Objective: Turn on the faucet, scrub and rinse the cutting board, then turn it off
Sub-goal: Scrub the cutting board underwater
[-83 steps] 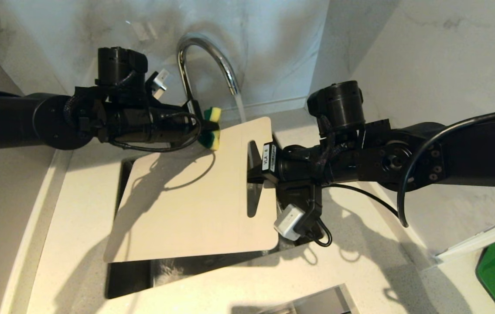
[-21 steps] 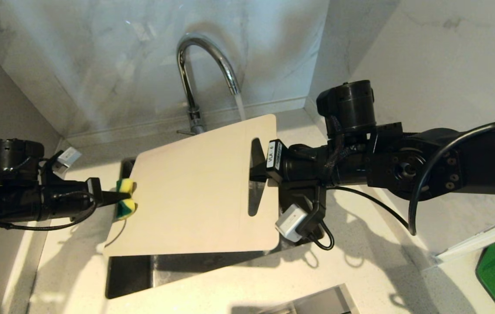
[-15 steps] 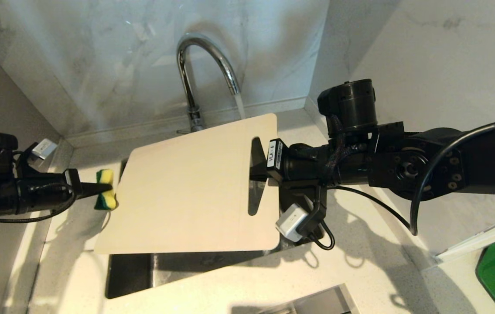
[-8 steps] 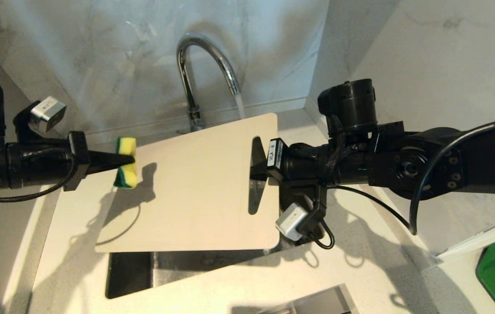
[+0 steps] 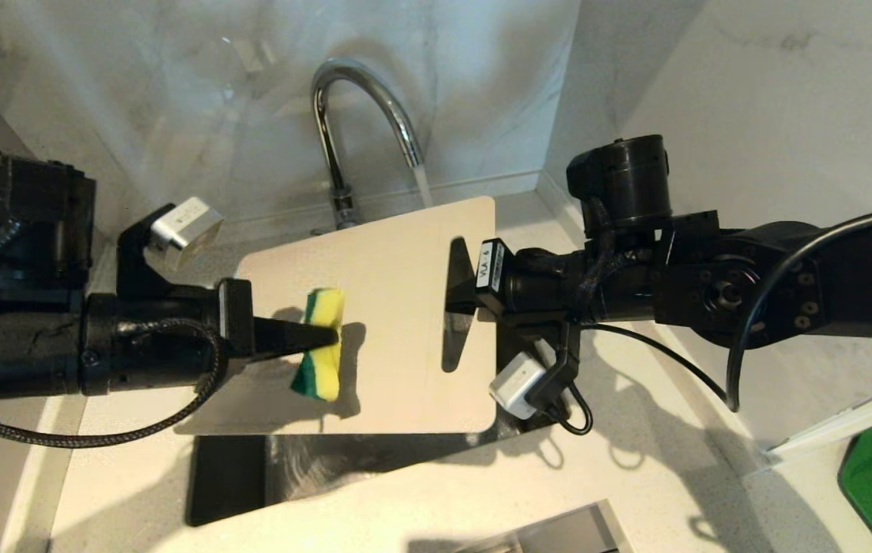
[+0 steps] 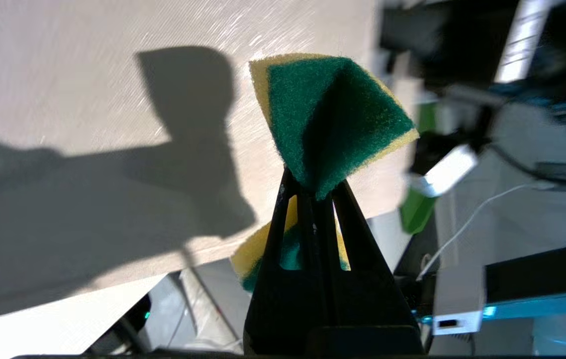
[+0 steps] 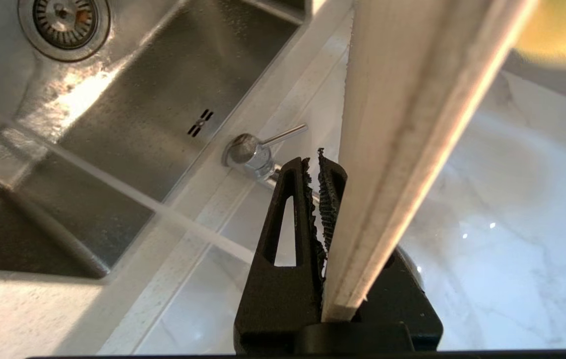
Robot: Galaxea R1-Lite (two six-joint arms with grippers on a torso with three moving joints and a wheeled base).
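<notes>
Water runs from the faucet (image 5: 363, 115), whose arched spout stands at the back of the sink (image 5: 228, 476), and the stream falls just behind the far edge of the cutting board (image 5: 397, 307). My right gripper (image 5: 457, 286) is clamped on the board at its slot-handle end; in the right wrist view my fingers (image 7: 283, 224) pinch the board's thin edge (image 7: 402, 149), and the steel basin with its drain (image 7: 63, 20) shows beyond it, with the faucet's lever (image 7: 283, 135) nearby. I hold the board tilted over the sink, its handle end toward my right arm. My left gripper (image 5: 324, 336) is closed tight on a yellow and green sponge (image 5: 319, 353), squeezed at its middle so both ends flare out. The sponge sits over the board's upper face near the centre, casting a shadow just beside it; whether it presses the surface I cannot tell. In the left wrist view the green scrubbing side (image 6: 332, 119) faces my camera
</notes>
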